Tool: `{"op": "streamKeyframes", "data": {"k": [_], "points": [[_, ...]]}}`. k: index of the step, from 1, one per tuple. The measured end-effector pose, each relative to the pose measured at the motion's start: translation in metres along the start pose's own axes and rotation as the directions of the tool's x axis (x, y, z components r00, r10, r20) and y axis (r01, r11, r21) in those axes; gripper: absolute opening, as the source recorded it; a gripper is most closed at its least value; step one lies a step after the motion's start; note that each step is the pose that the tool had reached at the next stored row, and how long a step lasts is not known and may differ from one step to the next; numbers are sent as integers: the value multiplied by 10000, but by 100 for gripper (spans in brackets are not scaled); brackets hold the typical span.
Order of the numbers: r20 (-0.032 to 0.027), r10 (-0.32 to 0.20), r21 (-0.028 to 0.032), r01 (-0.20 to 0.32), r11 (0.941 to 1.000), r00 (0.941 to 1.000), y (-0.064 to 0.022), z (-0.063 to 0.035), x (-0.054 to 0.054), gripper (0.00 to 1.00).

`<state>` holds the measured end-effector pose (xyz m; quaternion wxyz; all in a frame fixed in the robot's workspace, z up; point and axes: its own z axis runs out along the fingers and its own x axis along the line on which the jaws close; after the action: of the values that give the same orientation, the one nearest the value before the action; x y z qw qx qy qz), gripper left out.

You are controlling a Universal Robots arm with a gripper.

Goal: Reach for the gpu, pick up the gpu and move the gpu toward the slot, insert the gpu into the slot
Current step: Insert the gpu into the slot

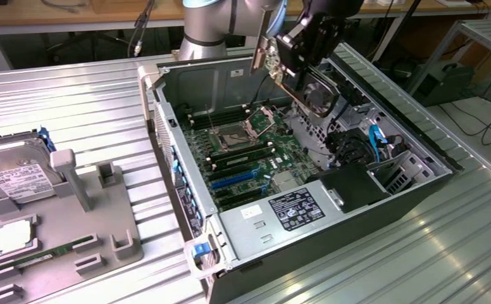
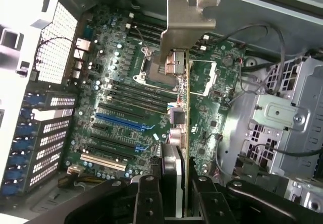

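One hard drive (image 1: 13,174) rests on a grey holder (image 1: 93,215) on the table (image 1: 76,95) at the exterior view's left. In the middle lies the open computer case (image 1: 271,231), its motherboard (image 1: 245,155) exposed. Further right, above the case, the fingers (image 2: 148,196) are closed partway, clamping the gpu (image 1: 317,95). The card hangs tilted in the air, clear of the blue slots (image 1: 233,179).
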<state>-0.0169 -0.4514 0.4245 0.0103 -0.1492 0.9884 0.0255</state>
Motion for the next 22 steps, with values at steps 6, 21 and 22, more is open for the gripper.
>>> {"op": "streamKeyframes", "data": {"k": [6,21,22], "points": [[-66,-1449,-45,1448,9894,9894,0,0,0,28],[-176,-4288,-165,4285,9034,9032,0,0,0,28],[-181,-4439,-173,4436,8960,8959,0,0,0,28]]}}
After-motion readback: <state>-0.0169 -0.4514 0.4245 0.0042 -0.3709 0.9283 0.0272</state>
